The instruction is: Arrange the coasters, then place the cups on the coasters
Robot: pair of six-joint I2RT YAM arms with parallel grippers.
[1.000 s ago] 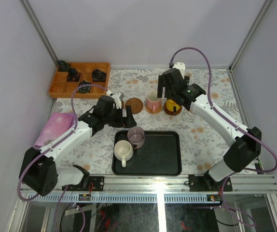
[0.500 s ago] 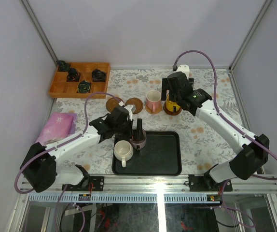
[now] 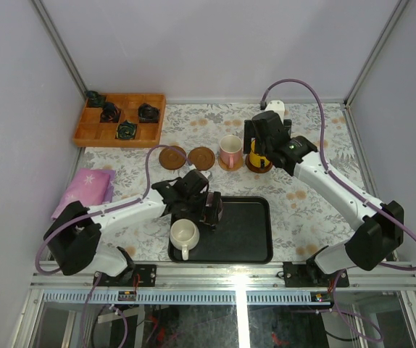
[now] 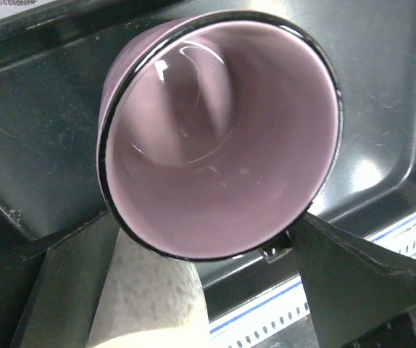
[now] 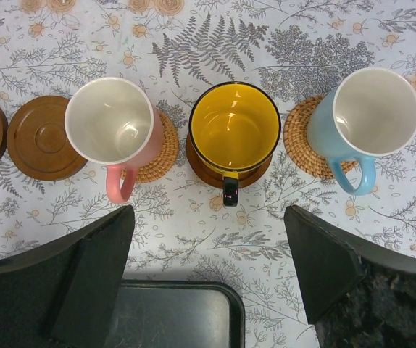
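Flanking mauve cup (image 4: 219, 138), left end effector (image 4: 204, 216) spread wide.

Setting: a robotics lab test cell, not a home.

Evidence:
- Plain pale walls (image 3: 193, 51) in metal framing enclose the counter (image 3: 306, 206) on the sides and beyond the black tray (image 3: 240, 235).
- A slotted aluminium rail (image 3: 230, 281) just in front of the tray carries two arm bases (image 3: 112, 263).
- Purple cables (image 3: 292, 80) loop above the counter.
- The floral cloth and the cups (image 3: 230, 151) beyond the tray are domestic props.
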